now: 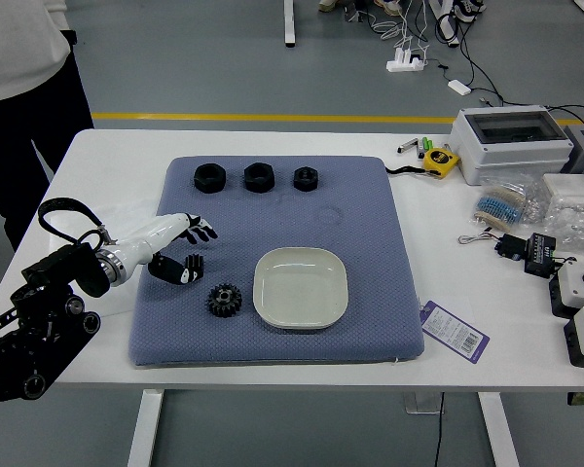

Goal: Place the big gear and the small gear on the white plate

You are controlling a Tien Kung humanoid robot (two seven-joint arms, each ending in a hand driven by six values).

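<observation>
My left hand [200,249] reaches in over the left part of the blue mat, fingers spread and holding nothing. Just in front of it, toward the near edge, a black toothed gear [224,300] lies on the mat, apart from the hand. To the gear's right is the white plate [301,288], with nothing on it. A second toothed gear cannot be made out; a small dark ribbed piece [195,263] shows at the hand's lower fingers, and whether it is a fingertip or a separate object I cannot tell. The right arm is out of view.
Three black round parts, the left one [209,178] largest, line the back of the blue mat [370,214]. A tape measure [440,161], a grey-white box [511,141], a label [455,331] and wired devices lie to the right. A person stands at the far left.
</observation>
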